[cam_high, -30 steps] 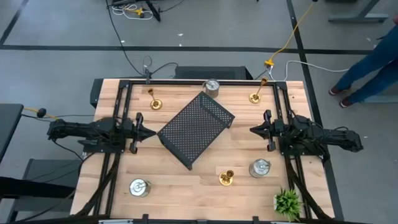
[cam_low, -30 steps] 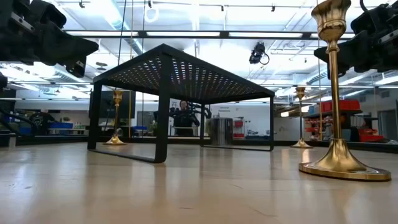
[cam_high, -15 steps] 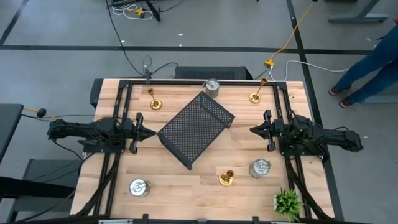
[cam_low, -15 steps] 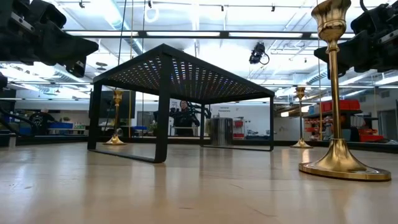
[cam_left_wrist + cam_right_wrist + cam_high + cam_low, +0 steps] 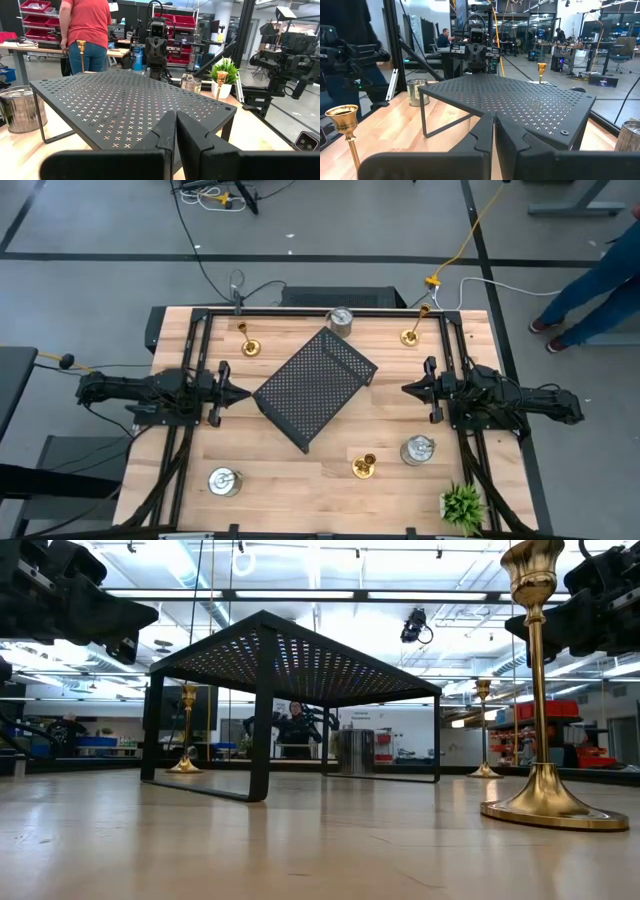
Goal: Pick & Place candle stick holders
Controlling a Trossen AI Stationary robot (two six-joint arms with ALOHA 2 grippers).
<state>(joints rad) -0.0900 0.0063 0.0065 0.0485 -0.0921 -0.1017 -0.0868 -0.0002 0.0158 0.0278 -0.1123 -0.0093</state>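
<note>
Both claws, left (image 5: 232, 392) and right (image 5: 408, 389), were closed and empty; we judged nothing placed: six holders ringed the tray (image 5: 315, 387) from 12 to 10 o'clock.

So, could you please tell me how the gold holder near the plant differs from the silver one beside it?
The gold holder is slim, with a round base and a tall stem; the silver holder is wider and squat. The gold holder stands closer to the table's front edge. Both are shiny metal, upright, and untouched by either gripper.

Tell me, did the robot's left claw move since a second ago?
No. In the high view the left gripper sits shut at the same spot beside the black tray's corner as before.
</note>
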